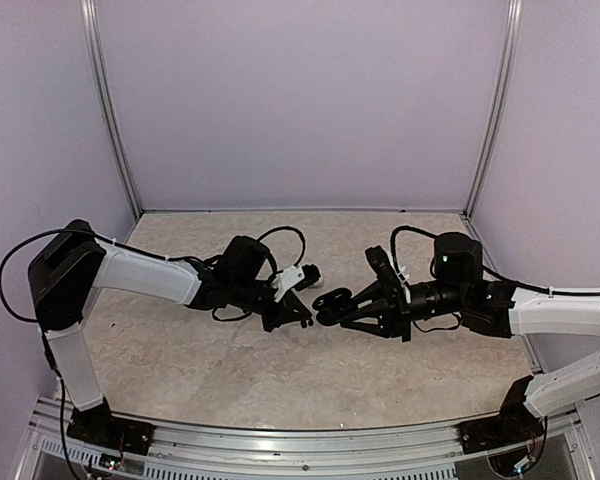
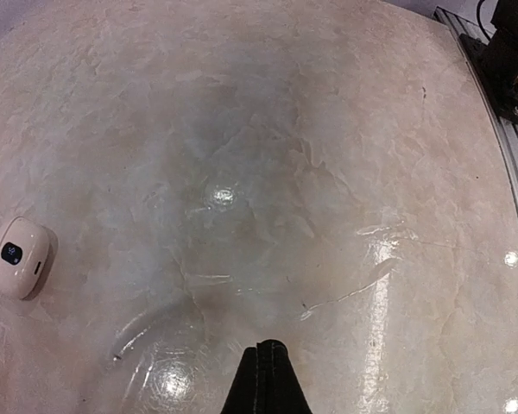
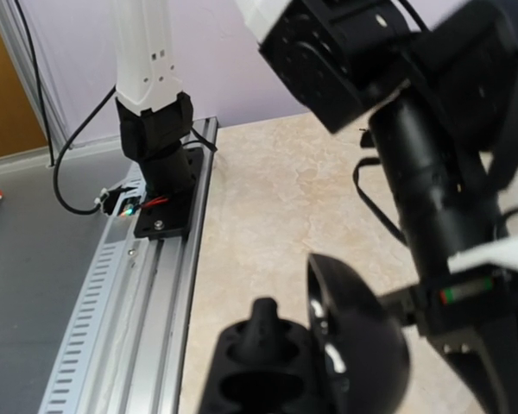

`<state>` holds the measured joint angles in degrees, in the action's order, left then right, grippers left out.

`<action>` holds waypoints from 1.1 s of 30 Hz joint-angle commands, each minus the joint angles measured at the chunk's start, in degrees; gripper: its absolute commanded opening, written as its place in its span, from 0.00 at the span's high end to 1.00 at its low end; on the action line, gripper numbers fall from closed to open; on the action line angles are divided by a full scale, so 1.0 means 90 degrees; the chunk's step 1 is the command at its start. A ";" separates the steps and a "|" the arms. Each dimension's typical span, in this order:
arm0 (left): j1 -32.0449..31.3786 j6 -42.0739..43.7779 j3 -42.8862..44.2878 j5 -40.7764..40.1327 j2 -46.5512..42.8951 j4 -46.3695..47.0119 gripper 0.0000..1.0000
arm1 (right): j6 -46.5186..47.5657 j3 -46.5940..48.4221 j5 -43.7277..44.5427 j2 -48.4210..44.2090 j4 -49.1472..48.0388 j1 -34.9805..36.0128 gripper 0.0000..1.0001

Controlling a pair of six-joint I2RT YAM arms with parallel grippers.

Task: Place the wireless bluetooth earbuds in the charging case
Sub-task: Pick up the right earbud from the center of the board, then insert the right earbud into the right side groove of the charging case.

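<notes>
In the right wrist view the black charging case (image 3: pixel 272 375) fills the bottom of the picture with its glossy lid (image 3: pixel 358 341) swung open. One small black earbud (image 3: pixel 266 321) stands up in the far well, and the near well looks empty. My right gripper (image 1: pixel 332 305) is shut on the case and holds it above the table's middle; its own fingers are hidden under the case. My left gripper (image 2: pixel 268 349) is shut, fingertips closed on a small black earbud with its rounded end showing, and it hangs just left of the case (image 1: pixel 327 300). The second earbud is visible at my left fingertips.
A white pebble-shaped case (image 2: pixel 17 257) with a small dark display lies on the beige marbled table (image 2: pixel 268 155). The aluminium rail (image 3: pixel 129 302) and the left arm's base (image 3: pixel 160 147) run along the near edge. Purple walls close in the back and sides.
</notes>
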<state>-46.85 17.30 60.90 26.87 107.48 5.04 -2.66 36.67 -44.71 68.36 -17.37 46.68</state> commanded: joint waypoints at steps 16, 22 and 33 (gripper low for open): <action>0.0018 -0.1355 -0.1068 -0.0776 -0.4049 0.1051 1.00 | 0.0171 -0.0133 -0.0321 0.0237 -0.0955 -0.0039 1.00; -0.0600 -0.1266 -0.1024 -0.0707 -0.4518 0.0945 1.00 | 0.0159 0.0081 -0.0579 0.0586 -0.1195 -0.0030 1.00; -0.1589 -0.1307 -0.0927 -0.0812 -0.3952 0.1329 1.00 | 0.0007 0.0252 -0.0908 0.0843 -0.1374 -0.0029 1.00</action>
<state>-58.98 5.30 51.99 20.56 69.21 15.42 -1.83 36.97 -50.78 75.68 -27.33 46.37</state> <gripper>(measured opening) 0.010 0.241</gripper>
